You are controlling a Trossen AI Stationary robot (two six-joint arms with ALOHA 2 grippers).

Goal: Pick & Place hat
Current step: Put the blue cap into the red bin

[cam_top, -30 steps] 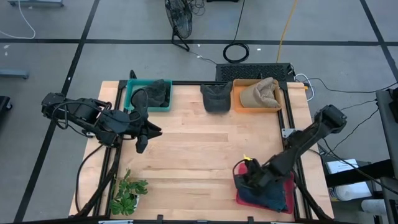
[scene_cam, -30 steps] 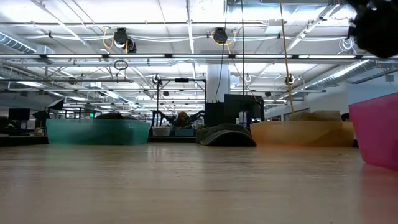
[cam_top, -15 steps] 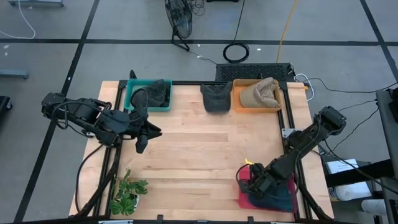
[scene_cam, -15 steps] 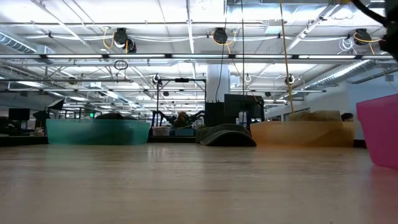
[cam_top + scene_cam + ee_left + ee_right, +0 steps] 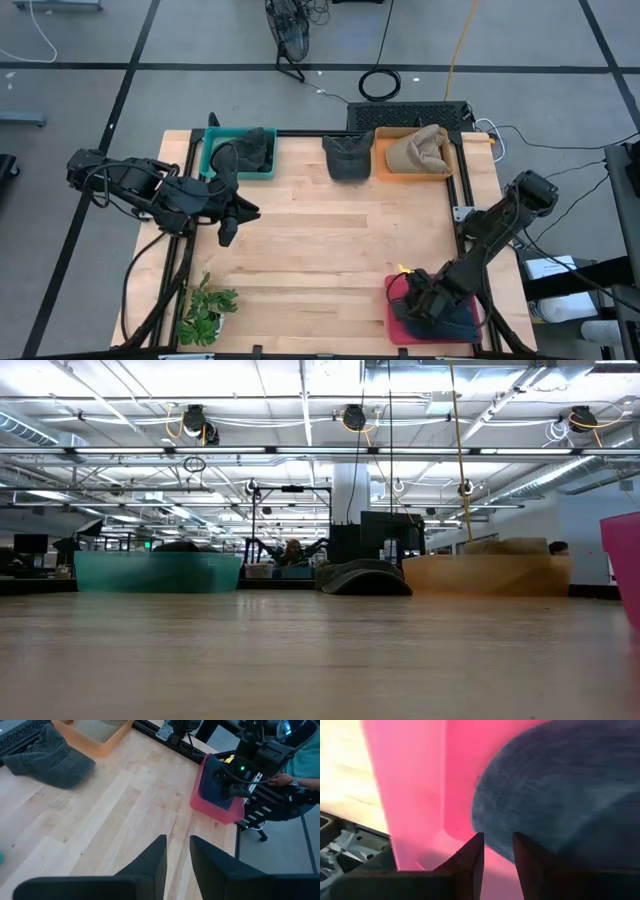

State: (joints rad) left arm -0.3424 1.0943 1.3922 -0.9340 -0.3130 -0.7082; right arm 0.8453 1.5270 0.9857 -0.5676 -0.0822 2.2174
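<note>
A blue hat (image 5: 447,318) lies inside a pink bin (image 5: 394,326) at the table's near right corner. My right gripper (image 5: 497,840) reaches down into that bin, its fingers a little apart, next to the hat's edge (image 5: 485,827) and the bin's wall (image 5: 415,795). My left gripper (image 5: 177,845) hangs above the table's left side (image 5: 228,237), open by a narrow gap with nothing between its fingers. A dark grey hat (image 5: 347,157) lies flat on the table at the far edge. My right gripper comes slanting down from above into the pink bin, and its fingertips (image 5: 472,847) stand at the blue hat's edge near the bin's floor. The fingers themselves hide the place of contact. Whether they touch the hat, the floor or the wall cannot be told.
A teal bin (image 5: 215,150) with a dark hat stands at the far left. An orange bin (image 5: 385,160) with a tan hat stands at the far right. A small green plant (image 5: 207,310) sits at the near left corner. A person's hand (image 5: 282,779) shows beyond the table's right edge.
My right gripper has gone toward the table's right and near edges and tipped a little. The pink bin with the blue hat in it has slid along the table with it, toward the near right corner, and has almost left the low view.
</note>
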